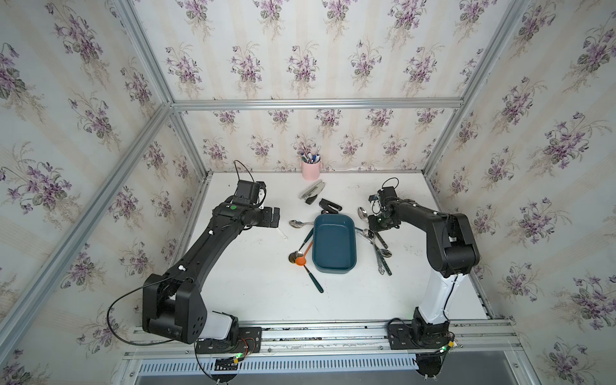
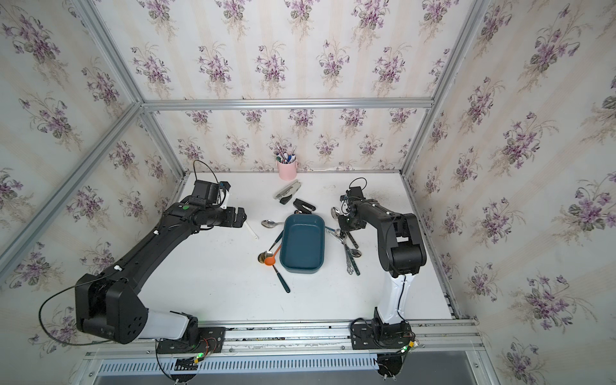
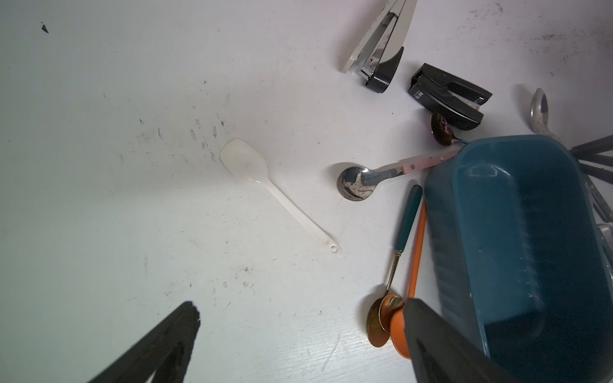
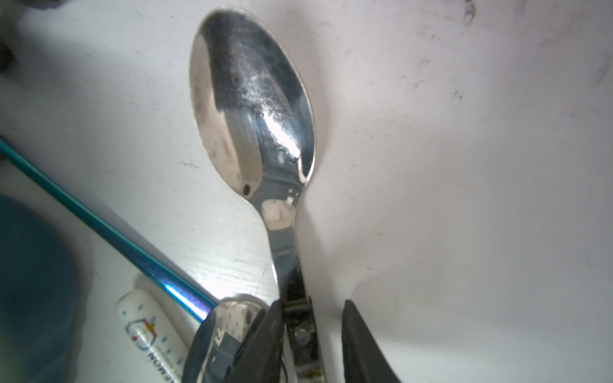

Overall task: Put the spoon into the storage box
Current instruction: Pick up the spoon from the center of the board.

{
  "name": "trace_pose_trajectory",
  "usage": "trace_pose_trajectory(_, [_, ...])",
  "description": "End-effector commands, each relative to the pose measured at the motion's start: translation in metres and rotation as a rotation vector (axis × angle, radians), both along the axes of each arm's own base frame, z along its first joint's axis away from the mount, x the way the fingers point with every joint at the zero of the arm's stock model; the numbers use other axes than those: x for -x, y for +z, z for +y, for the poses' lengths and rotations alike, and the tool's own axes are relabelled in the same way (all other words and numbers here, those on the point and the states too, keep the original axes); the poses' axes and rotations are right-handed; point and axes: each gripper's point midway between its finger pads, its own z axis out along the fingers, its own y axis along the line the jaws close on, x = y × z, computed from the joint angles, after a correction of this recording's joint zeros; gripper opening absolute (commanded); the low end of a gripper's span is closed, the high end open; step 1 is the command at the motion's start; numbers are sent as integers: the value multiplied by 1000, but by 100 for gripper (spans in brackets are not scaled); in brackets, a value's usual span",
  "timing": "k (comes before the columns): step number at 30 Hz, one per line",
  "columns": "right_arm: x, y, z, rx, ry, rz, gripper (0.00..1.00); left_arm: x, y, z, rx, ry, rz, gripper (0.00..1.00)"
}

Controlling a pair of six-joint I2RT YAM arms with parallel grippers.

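Spoon point(image 4: 255, 109) of polished steel lies bowl-up on the white table point(image 1: 253, 293), just beside the storage box point(image 1: 333, 246) at its far end, on the right arm's side, with the right gripper point(image 4: 311, 305) set low over its handle. The task looks barely begun. In both top views the teal box is empty, and every spoon in sight is on the table around it. These include a white plastic spoon point(image 3: 245, 165), an orange spoon point(image 1: 301, 260) against the box's other long side, and a heap of cutlery point(image 1: 380, 250) near the right arm. The grasp, the lift, the short carry over the rim and the release all appear to be left.

The right wrist view shows the handle running between the two fingers point(image 4: 265, 331). One finger is against the handle's edge, while a strip of bare table separates the handle from the other. The jaws are therefore partly spread astride the handle, which sits off-centre in the gap, and no pinch is made.

Across the box, the left gripper point(image 1: 273, 216) hangs above the table with its jaws spread wide and nothing between them. Two staplers point(image 1: 311, 193) and a pink pen cup point(image 1: 310, 170) stand farther back, clear of both arms.
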Motion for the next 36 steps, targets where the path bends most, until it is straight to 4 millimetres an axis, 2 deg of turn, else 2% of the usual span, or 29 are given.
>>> trace_pose_trajectory(1, [3,-4,-2,6,-13,14,26,3,-4,-1,-3,-2,28,100])
trace_pose_trajectory(2, [4,-4,-1,1,-10,16,23,3,-4,-4,3,-10,31,100])
trace_pose_trajectory(8, [3,3,-1,-3,-14,-8,22,3,-13,-20,14,-67,83,100])
trace_pose_trajectory(15, [4,1,-3,0,-33,-2,17,-1,-13,-32,17,-96,91,100])
trace_pose_trajectory(19, [-1,10,-4,-4,-57,-29,14,-4,-9,-35,31,-99,85,100])
trace_pose_trajectory(25, [-14,43,-10,25,-81,-94,12,-6,-5,-38,42,-106,79,100])
trace_pose_trajectory(29, [-23,77,-9,10,-120,-132,12,-7,-7,-37,39,-106,81,100])
trace_pose_trajectory(34, [-18,118,13,-125,-213,-143,13,-9,-8,-29,11,-72,82,100])
trace_pose_trajectory(36, [-11,133,34,-199,-228,-142,13,-9,-8,-21,-26,-45,84,100])
